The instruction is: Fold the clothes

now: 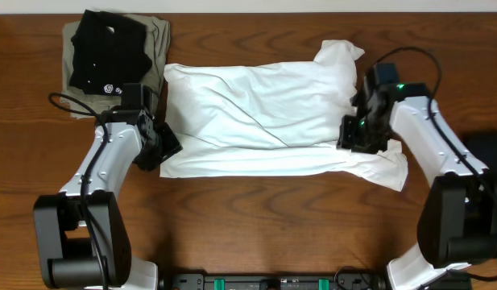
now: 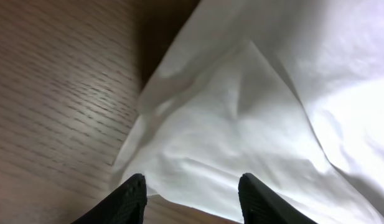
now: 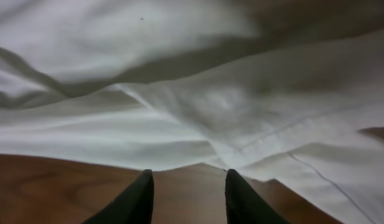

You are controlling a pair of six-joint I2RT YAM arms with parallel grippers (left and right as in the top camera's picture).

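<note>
No legible txt anywhere: only mark is a small white logo [image 1: 113,88] on the folded black shirt [image 1: 103,44] in overhead view, too small/blurry to read, brand can't be told.

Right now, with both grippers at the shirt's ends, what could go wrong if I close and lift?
The right gripper hangs open above the cloth, near the hem; closing here may miss the white T-shirt.
The left gripper faces a bunched, layered corner; it may pinch only one layer and skew the fold.
The folded black shirt lies near the left gripper; a wide swing might disturb it.
</note>
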